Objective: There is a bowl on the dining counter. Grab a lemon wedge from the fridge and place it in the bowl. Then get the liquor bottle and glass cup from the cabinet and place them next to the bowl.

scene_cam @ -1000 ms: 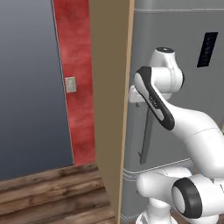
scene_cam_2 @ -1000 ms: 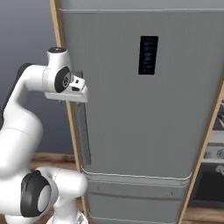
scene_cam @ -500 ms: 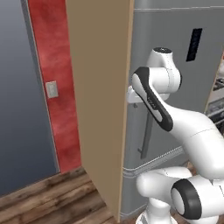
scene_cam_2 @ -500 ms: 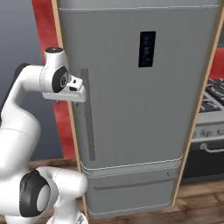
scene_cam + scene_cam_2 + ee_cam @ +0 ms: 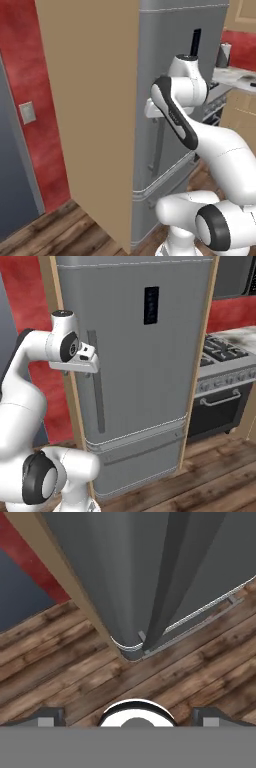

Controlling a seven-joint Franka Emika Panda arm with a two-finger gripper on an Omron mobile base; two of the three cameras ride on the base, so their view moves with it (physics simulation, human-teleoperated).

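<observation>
1. Right base view: my pincer (image 5: 92,360) sits left of centre, right at the upper end of the fridge (image 5: 145,381) handle (image 5: 97,391), fingers spread wide apart, clamped on nothing.
2. Fridge door shut; its dark panel (image 5: 151,305) is high in the frame, the drawer seam low down.
3. A stove (image 5: 220,381) stands at the right edge, with wood floor (image 5: 210,481) along the bottom.
4. Left base view: my arm (image 5: 195,135) crosses the right half, hand against the fridge (image 5: 170,60) front at centre; a tan side panel (image 5: 95,115) fills the middle.
5. Hand view: handle (image 5: 172,577) runs down from the top, floor (image 5: 75,667) below.
</observation>
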